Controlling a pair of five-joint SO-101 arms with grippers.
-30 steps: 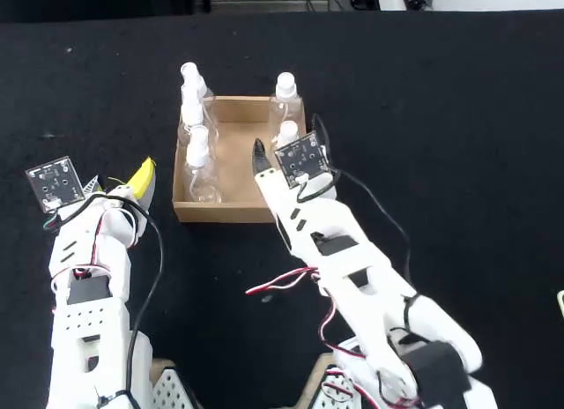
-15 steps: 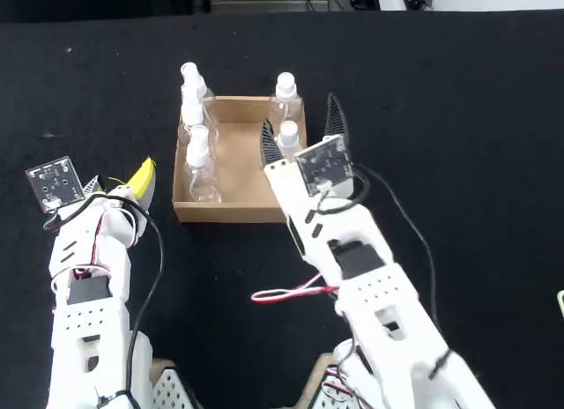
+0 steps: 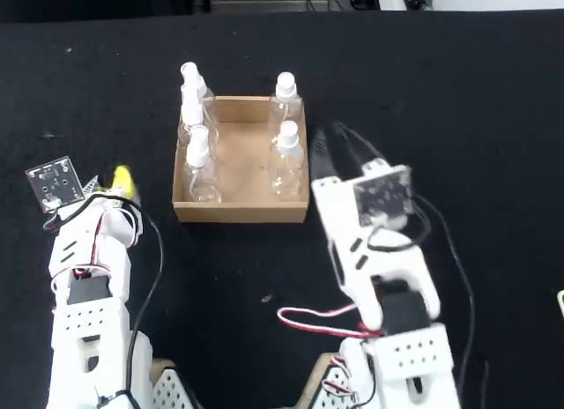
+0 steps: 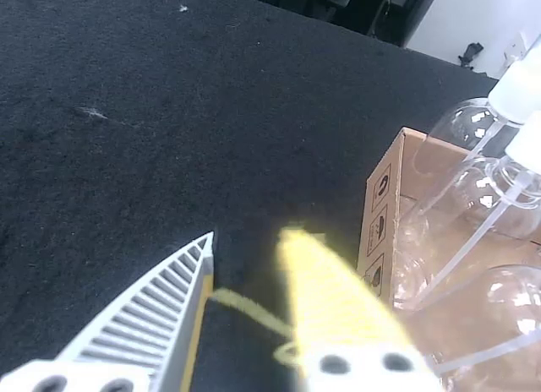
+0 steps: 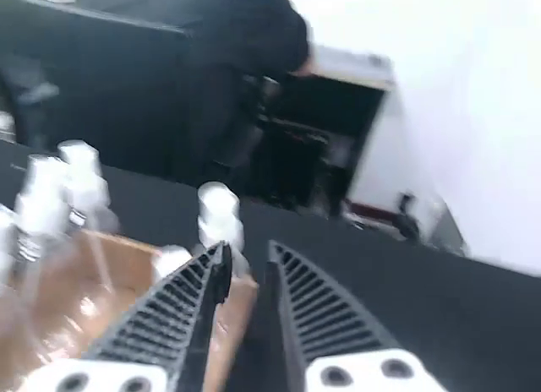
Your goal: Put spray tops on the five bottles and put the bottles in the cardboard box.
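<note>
The cardboard box (image 3: 240, 211) holds several clear bottles with white spray tops: three along its left wall (image 3: 200, 165) and two along its right wall (image 3: 286, 155). My right gripper (image 3: 342, 146) hovers just right of the box, open with nothing between its black fingers; its wrist view looks past the gripper (image 5: 249, 253) to the box (image 5: 80, 282) and a bottle top (image 5: 217, 210). My left gripper (image 3: 117, 183) rests left of the box, open and holding nothing. From its wrist, the gripper (image 4: 251, 238) faces the box wall (image 4: 380, 202) and the bottles (image 4: 482, 185).
Black cloth covers the table (image 3: 441, 100), with free room right of and behind the box. A red and white cable (image 3: 308, 314) loops near the right arm's base. Dark furniture stands behind the table (image 5: 279, 155).
My right gripper rose away from the bottle at the box's right wall and drew back to the right, out of the box. The left gripper's yellow finger shifted slightly.
</note>
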